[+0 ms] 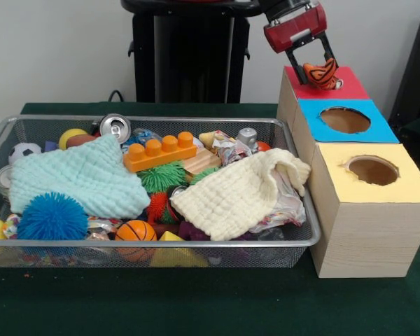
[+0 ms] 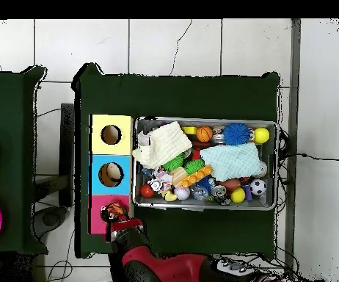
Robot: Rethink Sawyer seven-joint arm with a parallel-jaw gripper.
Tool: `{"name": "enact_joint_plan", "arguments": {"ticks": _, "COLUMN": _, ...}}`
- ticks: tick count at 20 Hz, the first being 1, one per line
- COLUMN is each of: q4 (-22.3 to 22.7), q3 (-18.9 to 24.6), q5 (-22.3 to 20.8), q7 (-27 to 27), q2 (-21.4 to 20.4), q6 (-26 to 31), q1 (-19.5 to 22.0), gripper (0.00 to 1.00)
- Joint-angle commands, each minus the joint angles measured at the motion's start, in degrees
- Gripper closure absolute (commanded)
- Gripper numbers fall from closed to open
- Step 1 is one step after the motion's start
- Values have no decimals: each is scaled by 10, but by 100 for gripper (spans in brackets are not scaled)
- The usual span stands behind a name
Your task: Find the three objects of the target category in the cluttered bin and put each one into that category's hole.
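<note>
My gripper (image 1: 320,68) is open around the orange, black-striped tiger toy (image 1: 323,75), which rests on the red-topped box (image 1: 350,89), over the spot where its hole lies; the hole itself is hidden by the toy. In the overhead view the gripper (image 2: 114,215) and toy (image 2: 114,212) sit over the red top (image 2: 97,222). The wire-mesh bin (image 1: 161,243) stands beside the boxes, full of clutter. A pale tan lump (image 1: 210,138) shows at the bin's far side behind the orange brick; I cannot tell what it is.
The blue-topped box (image 1: 378,129) and the yellow-topped box (image 1: 406,185) stand in a row with the red one, holes open. In the bin lie a mint cloth (image 1: 77,175), a cream cloth (image 1: 238,192), a blue spiky ball (image 1: 52,218), a can (image 1: 115,126) and an orange brick (image 1: 159,152).
</note>
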State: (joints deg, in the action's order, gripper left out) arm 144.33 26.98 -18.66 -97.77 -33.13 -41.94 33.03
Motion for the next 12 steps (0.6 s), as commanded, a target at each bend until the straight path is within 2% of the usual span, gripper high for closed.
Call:
{"name": "enact_joint_plan", "arguments": {"ticks": 1, "q4": -21, "q3": 7, "q5": 55, "q7": -150, "q2": -23, "q6": 61, "q1": 9, "gripper": 0}}
{"name": "enact_joint_plan", "arguments": {"ticks": 4, "q4": -5, "q3": 30, "q5": 78, "q7": -159, "q2": -60, "q6": 99, "q1": 18, "gripper": 0}}
{"name": "enact_joint_plan", "arguments": {"ticks": 12, "q4": 20, "q3": 70, "q5": 120, "q7": -184, "q2": -112, "q6": 145, "q1": 17, "gripper": 0}}
